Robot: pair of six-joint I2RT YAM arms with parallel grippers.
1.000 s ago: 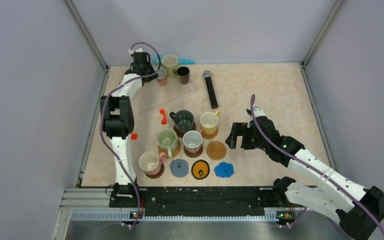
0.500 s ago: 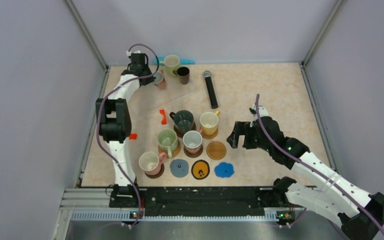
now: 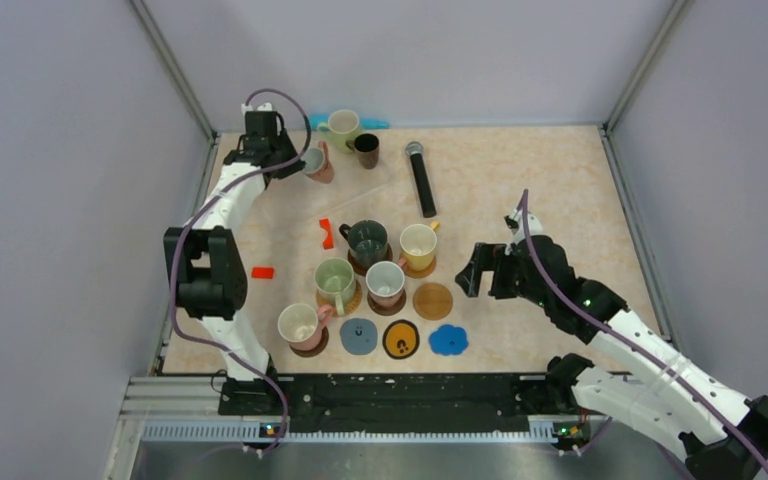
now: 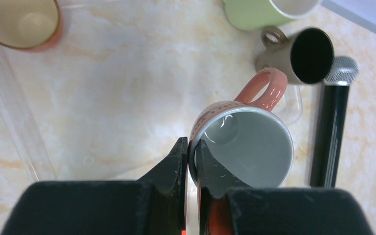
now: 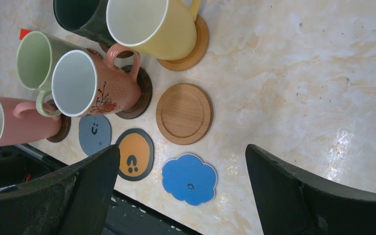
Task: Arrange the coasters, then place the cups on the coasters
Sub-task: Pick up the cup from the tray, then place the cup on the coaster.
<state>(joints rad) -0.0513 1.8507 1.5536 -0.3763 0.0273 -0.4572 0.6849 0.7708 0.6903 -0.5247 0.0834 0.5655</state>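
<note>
the left gripper (image 4: 191,147) was pinched nearly shut on the rim of the pink cup (image 4: 245,144), one finger inside and one outside, at the far-left corner of the table (image 3: 550,190). the cup looked tilted, its handle toward a dark cup (image 4: 298,56) and the microphone (image 4: 330,127). the bare coasters lay well apart from it at the near edge: the wooden coaster (image 3: 432,300), grey-blue coaster (image 3: 358,335), black-and-yellow coaster (image 3: 400,340) and blue scalloped coaster (image 3: 448,340). the seated cups (image 3: 385,280) and a red piece (image 3: 326,232) stood between, so the carry probably had to clear them. the right gripper (image 3: 472,272), wide open and empty, hovered just right of the wooden coaster.
</note>
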